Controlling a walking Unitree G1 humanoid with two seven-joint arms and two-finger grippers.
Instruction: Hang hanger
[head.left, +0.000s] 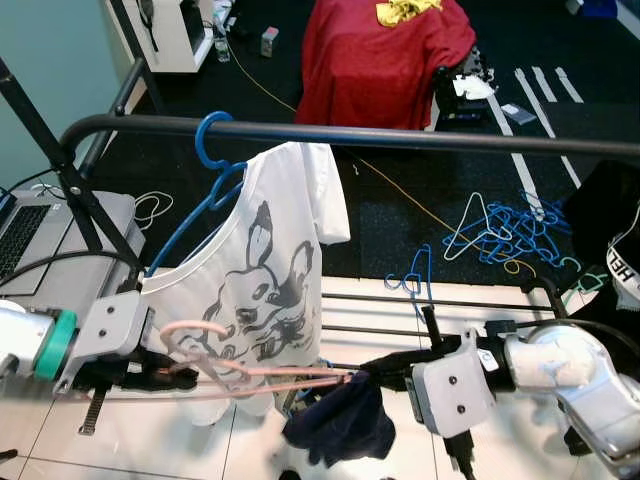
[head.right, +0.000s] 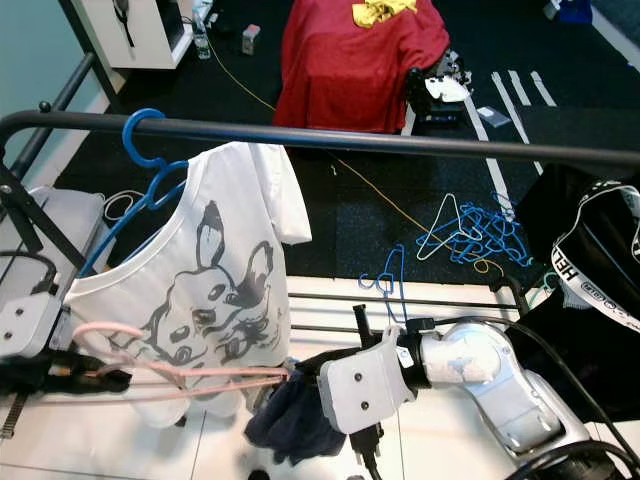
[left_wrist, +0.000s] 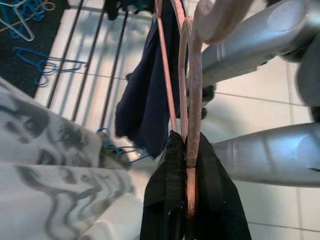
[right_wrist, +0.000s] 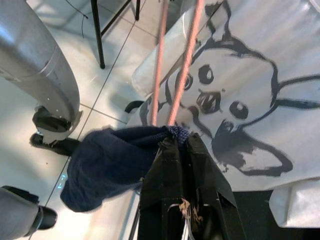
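The pink hanger (head.left: 250, 378) lies nearly level below the black rail (head.left: 400, 135), stretched between both tools: the left tool (head.left: 165, 377) is closed on its hook end, and the right tool (head.left: 375, 368) pinches a dark blue garment (head.left: 340, 420) that hangs bunched at the far end. To hang it well, I judge the hook must be lifted clear above the rail and turned so that its opening faces down, then lowered onto a bare stretch to the right of the blue hanger (head.left: 212, 160) that carries the white dog-print shirt (head.left: 255, 290). The right tool should keep the far end from swinging, so the garment does not slide off. Whether the garment is properly threaded on the hanger or only caught at the fingertips is hard to tell; its folds hide the hanger's corner. The left tool's fingertips blur into shadow against the shirt, and the rail's right end runs out of frame.
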